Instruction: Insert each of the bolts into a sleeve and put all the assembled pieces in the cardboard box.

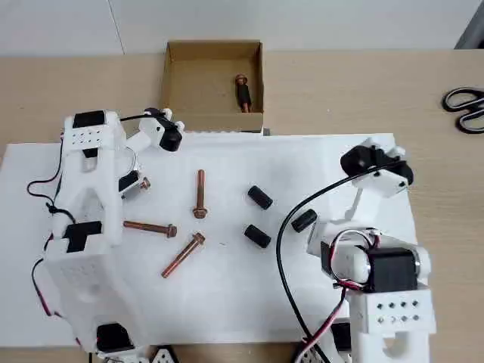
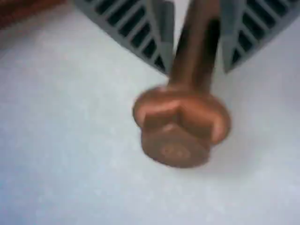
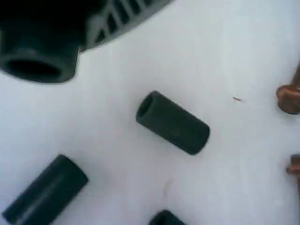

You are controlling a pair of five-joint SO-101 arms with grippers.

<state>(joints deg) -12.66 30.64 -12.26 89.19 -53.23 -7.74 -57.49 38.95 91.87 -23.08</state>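
Copper bolt (image 2: 180, 124) sits pinched in your left gripper (image 2: 193, 56), left on the white sheet (image 1: 227, 302); your right gripper (image 1: 311, 229) clamps a black sleeve (image 3: 40, 63). Insertion seems next: line shank with bore

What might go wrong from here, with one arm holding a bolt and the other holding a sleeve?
1. The left gripper pinches the bolt by its shank alone. Pushed against the held sleeve, the bolt may slip or tilt and miss the hole.
2. A loose sleeve lies on its side close to the held one. A low move could probably knock it rolling across the white sheet.
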